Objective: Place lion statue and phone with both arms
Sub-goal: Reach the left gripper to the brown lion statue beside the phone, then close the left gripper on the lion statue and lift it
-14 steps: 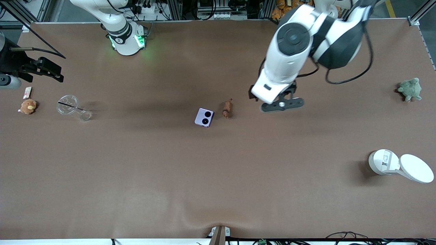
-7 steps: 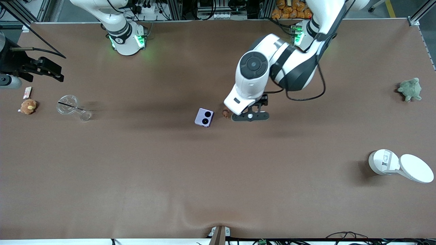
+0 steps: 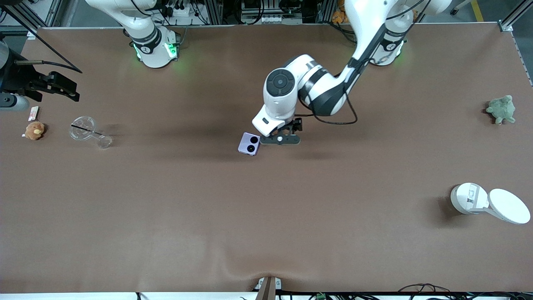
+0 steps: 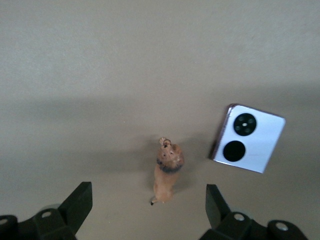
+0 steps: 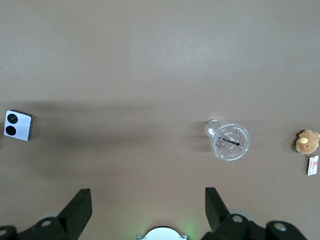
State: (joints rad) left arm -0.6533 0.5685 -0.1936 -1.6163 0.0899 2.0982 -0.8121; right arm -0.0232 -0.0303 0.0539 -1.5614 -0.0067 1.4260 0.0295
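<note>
The left pincer (image 4: 145,212) hangs low over the lion statue (image 4: 167,172), fingers spread wide and holding nothing; the statue stands on the tabletop (image 3: 266,208) near its middle, with the phone (image 4: 247,145) just beside it toward the right arm's end. The chief risk is a poor grip: the statue is small and narrow, so a finger coming down off-centre could tip it or push it along the cloth rather than close on it. A second risk is the phone, which lies close enough that a wide finger could nudge it on the way down. The right pincer (image 5: 145,212) waits high at the right arm's end of the tabletop, likewise spread wide and empty, well apart from the phone it would have to reach. The surface is a plain brown covering with a slight ripple at the edge nearest the front camera. Metal framing and cables stand along the edge by the arm bases
</note>
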